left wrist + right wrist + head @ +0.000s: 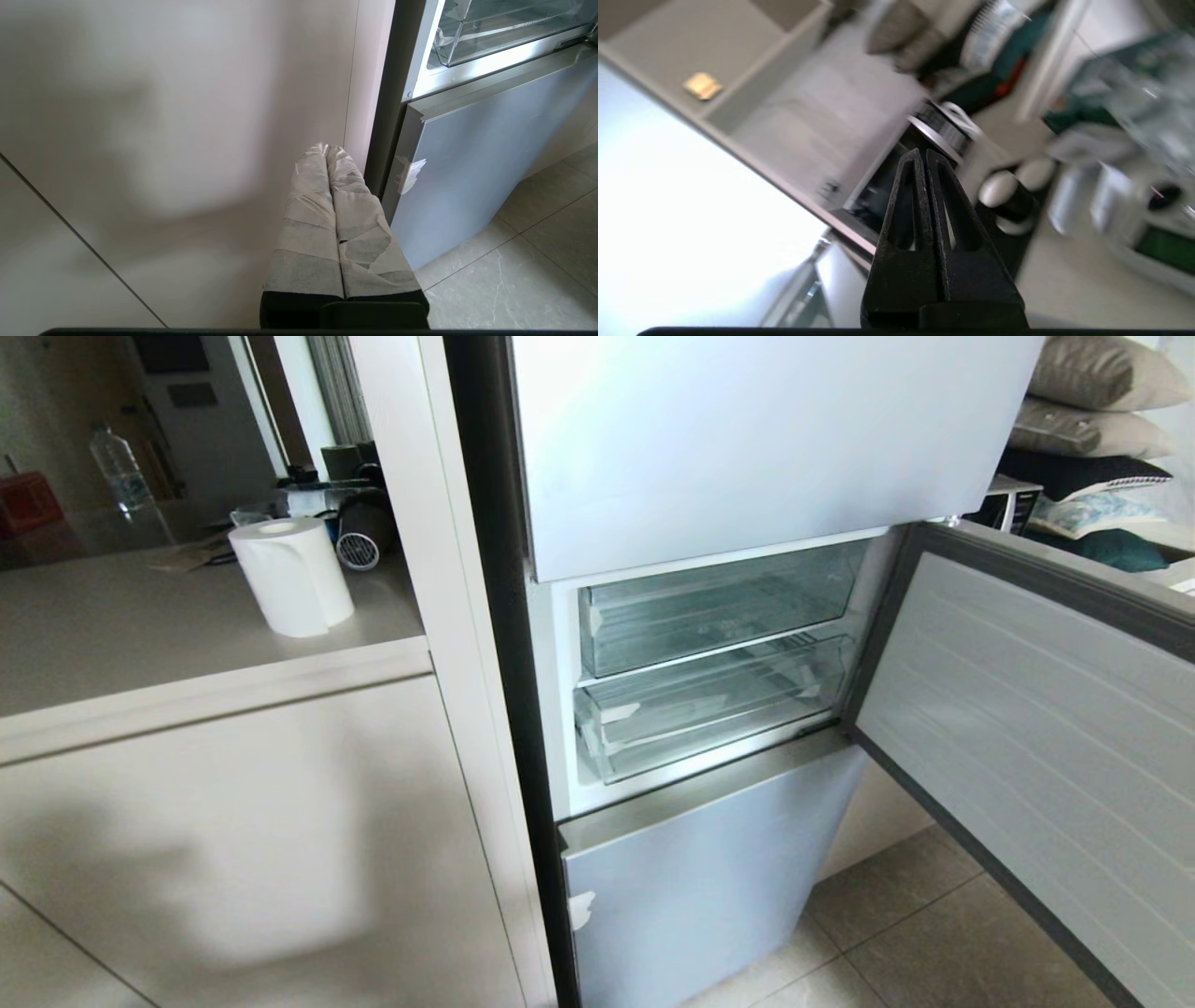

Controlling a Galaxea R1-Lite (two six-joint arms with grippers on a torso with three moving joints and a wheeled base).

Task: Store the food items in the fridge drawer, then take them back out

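I can read no text, label, brand, number or sign in any of my three views. The fridge [747,448] shows plain door panels with no lettering I can make out. Just beside the fridge, the paper roll [291,574] on the counter is blank white. Beyond the roll, the water bottle [119,467] carries no wording I can read. A small gold tag [702,85] on a cabinet appears in my right wrist view, but it is too blurred to tell whether anything is printed on it.
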